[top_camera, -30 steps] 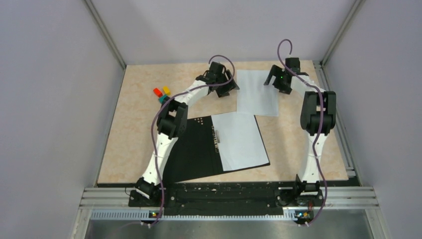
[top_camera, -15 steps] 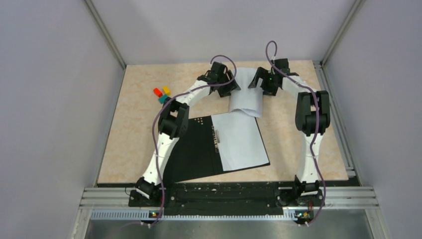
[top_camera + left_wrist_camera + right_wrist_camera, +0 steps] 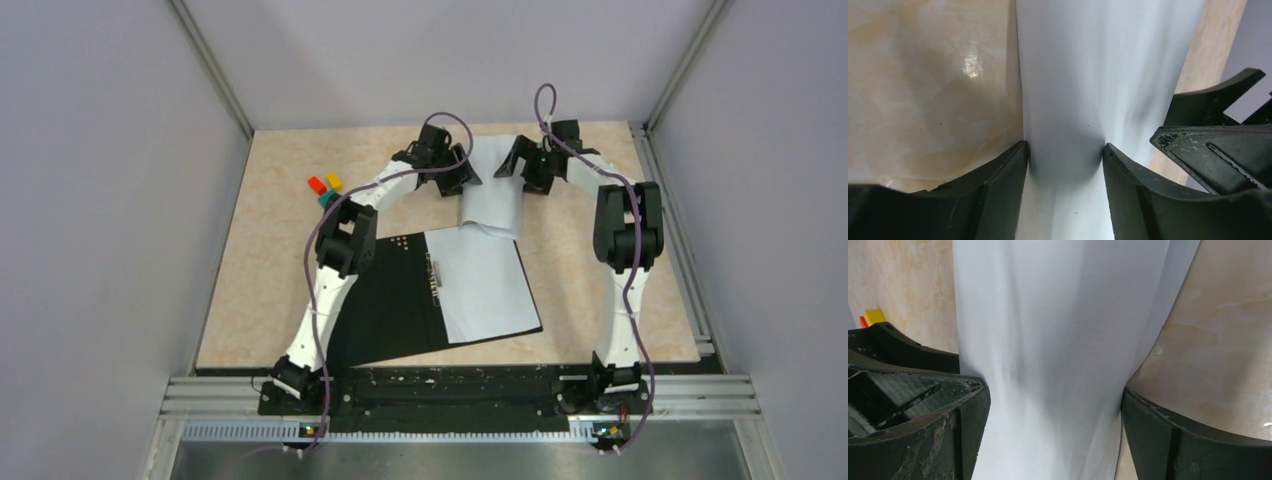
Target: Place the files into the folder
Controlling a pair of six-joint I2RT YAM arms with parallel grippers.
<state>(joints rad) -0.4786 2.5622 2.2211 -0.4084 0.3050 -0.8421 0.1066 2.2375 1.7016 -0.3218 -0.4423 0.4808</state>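
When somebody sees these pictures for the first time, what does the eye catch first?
A white sheet bows up at the far middle of the table, between the left pincer and the right pincer. Nearer lies an open black folder with a second sheet on its right half.

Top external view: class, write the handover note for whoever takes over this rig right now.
Left gripper: open, loose sheet between its fingers.
Right gripper: wide open, same sheet between its fingers.
The loose sheet is bowed up between both grippers, just beyond the folder.
The folder lies open; filed sheet on its right half.
Done: one file in.
Left: grip the loose sheet and lay it in the folder.
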